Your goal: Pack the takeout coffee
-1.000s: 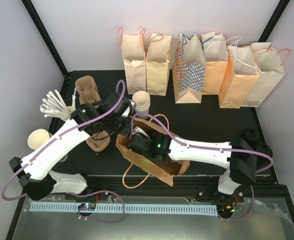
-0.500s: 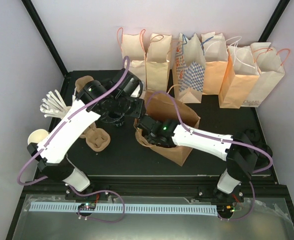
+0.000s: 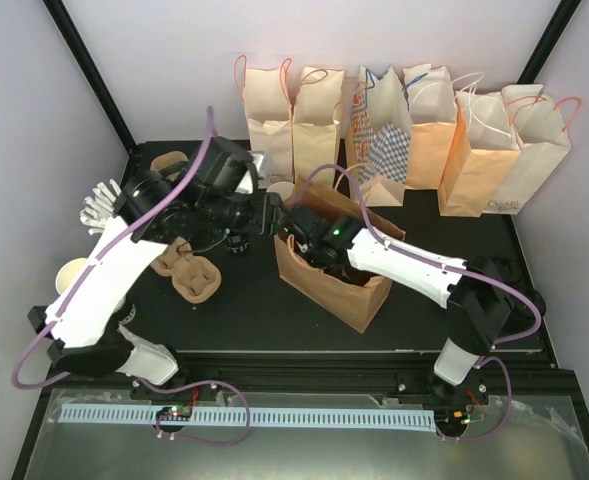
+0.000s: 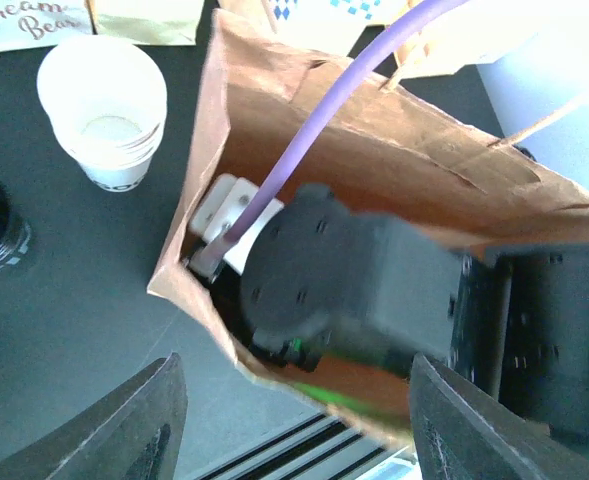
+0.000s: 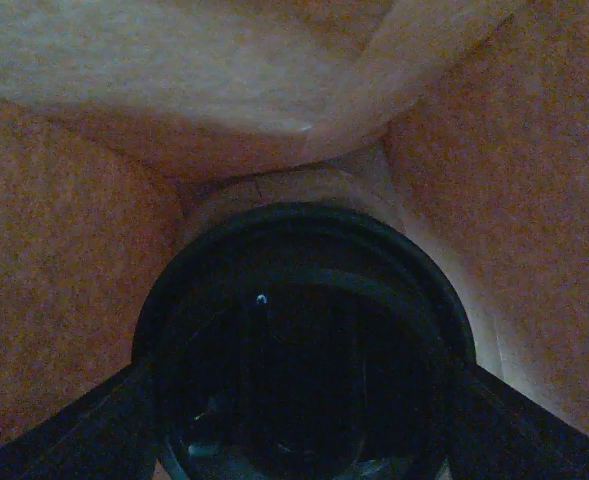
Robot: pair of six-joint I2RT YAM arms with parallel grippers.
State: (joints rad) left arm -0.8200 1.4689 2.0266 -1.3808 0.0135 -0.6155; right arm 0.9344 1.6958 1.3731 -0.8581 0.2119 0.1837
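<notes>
Takeout coffee point(image 5: 304, 300) inside brown bag point(image 3: 336, 290), pinched in right gripper point(image 5: 304, 410); left gripper point(image 4: 304, 425) spread, empty.

The left gripper point(image 3: 271, 214) hangs just beside the rim of the upright, open brown paper bag point(image 3: 329, 285). Opposite it, the right arm point(image 3: 404, 265) reaches down into the bag's mouth, its end hidden inside. A white cup stack point(image 3: 280, 190) stands just beyond the left gripper. A black lid stack point(image 3: 236, 243) sits near its wrist, towards the arm bases.
</notes>
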